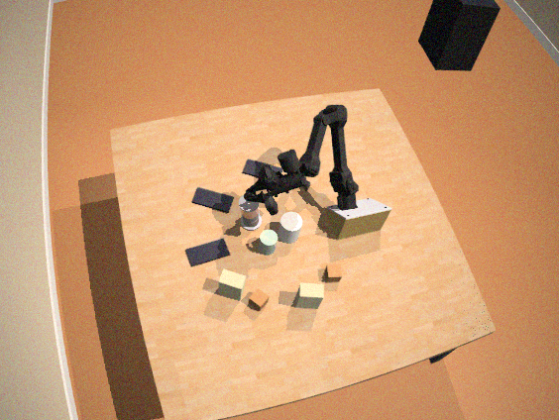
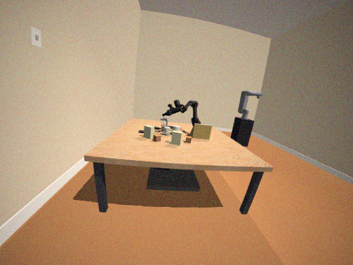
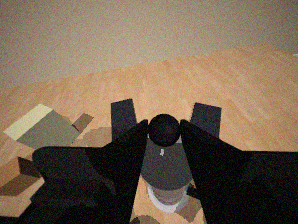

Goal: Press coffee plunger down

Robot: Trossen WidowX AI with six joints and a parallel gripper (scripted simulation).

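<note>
The coffee press stands upright on the table, a clear glass cylinder with a pale base and a dark grey lid. Its round black plunger knob sits between my fingertips. My gripper is shut on this knob, above the press. In the exterior view a short thin length of rod shows between the fingers and the top of the press. The knob is hidden by the fingers in the top view.
A white cylinder and a mint-green cylinder stand close beside the press. Dark flat slabs lie around it. Pale green blocks, small brown blocks and a large box stand farther off.
</note>
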